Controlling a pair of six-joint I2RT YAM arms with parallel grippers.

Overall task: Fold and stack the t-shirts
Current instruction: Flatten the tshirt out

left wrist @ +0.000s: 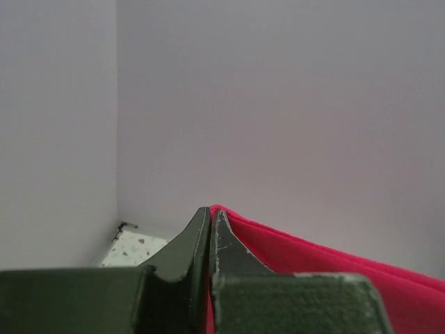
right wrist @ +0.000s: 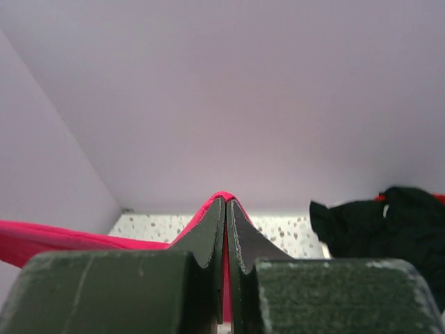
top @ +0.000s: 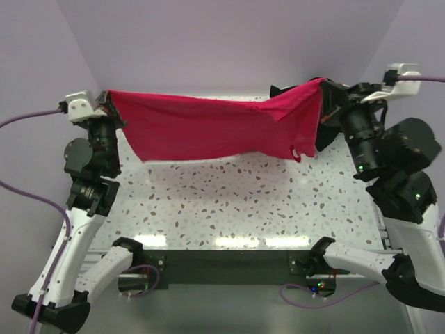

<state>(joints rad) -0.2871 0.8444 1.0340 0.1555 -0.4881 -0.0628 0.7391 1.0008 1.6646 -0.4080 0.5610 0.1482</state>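
Overhead view first: the red t-shirt point(top: 208, 129) hangs as a stretched band above the far half of the table point(top: 229, 202), clear of its surface. One end is pinched in the left gripper point(top: 108, 104) over the table's far-left corner, the other in the right gripper point(top: 325, 85) over its far-right side. Held spread like this, the cloth is probably being pulled flat so that it can be laid down square for folding; no fold is made yet. The lower edge sags over the table's middle, and a loose flap, perhaps a sleeve, dangles near the right gripper. From above both pairs of fingers show, pinching the fabric's edge at their tips, and a dark shape point(top: 279, 89) behind the shirt is mostly covered.

Left wrist view: the jaws are pressed together on the red edge, which leads away out of frame. Only a sliver of the table's far-left corner shows.

Right wrist view: the jaws are clamped on a red ridge of cloth. A black t-shirt point(right wrist: 379, 223) lies crumpled on the table's far-right part, cut off by the frame; whether it is one garment or several I cannot tell.
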